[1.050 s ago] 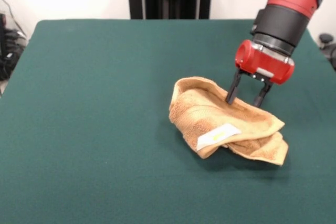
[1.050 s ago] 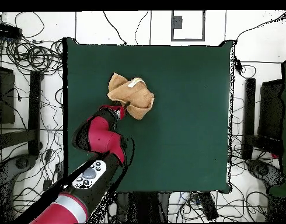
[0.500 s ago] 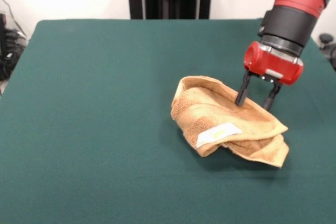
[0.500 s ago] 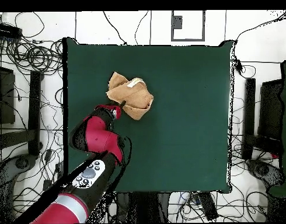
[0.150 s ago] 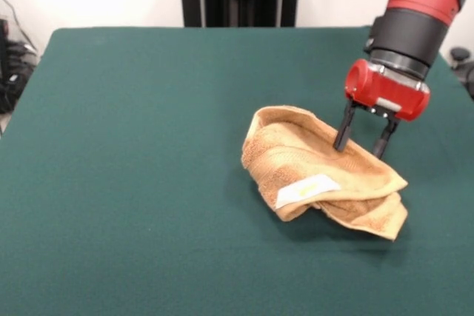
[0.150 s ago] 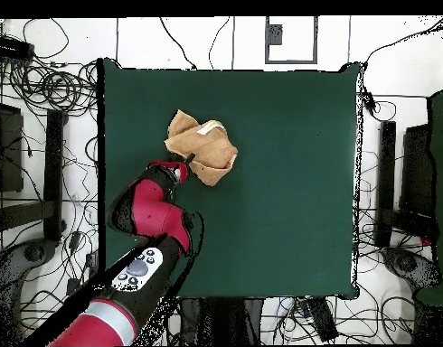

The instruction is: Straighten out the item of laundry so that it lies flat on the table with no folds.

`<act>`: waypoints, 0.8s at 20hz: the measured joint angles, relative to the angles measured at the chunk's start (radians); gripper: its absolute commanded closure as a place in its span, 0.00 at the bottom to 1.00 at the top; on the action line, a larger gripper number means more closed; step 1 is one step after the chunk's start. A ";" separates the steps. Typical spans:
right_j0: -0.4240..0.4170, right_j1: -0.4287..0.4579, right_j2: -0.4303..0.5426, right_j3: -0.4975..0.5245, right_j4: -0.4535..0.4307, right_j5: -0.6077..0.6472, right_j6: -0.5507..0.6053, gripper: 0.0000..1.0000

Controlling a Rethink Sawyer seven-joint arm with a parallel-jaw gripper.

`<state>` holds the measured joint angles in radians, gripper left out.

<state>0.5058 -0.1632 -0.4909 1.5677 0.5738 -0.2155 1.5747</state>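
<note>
Towel [image 5: 318, 175], tan terry cloth, lies bunched and folded over itself on the green table [image 5: 133, 146], right of centre in the front view, its white-yellow tag [image 5: 305, 191] facing up on the near fold. Further right, the gripper [image 5: 362, 145] stands with two dark fingers spread apart at the towel's far edge, one fingertip [image 5: 341, 143] touching the cloth, nothing pinched between them.

Gripper [image 5: 362, 146] points down, its fingers spread apart.

Tangled black cables [image 6: 44, 86] on white floor [image 6: 401, 36] around.
</note>
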 measured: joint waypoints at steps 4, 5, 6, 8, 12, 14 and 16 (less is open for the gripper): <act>0.000 0.002 0.000 0.000 0.000 -0.012 0.000 0.00; 0.000 0.002 0.000 0.000 0.000 -0.016 0.000 0.00; 0.000 0.002 0.000 0.000 0.000 -0.021 0.000 0.00; 0.000 0.003 0.000 0.000 0.000 -0.030 0.000 0.00; -0.001 0.003 0.003 0.000 -0.001 -0.044 0.000 0.00; -0.004 0.002 0.009 0.000 -0.006 -0.056 0.000 0.00; -0.010 0.002 0.018 0.000 -0.013 -0.067 0.000 0.00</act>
<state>0.4960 -0.1610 -0.4734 1.5676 0.5608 -0.2829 1.5747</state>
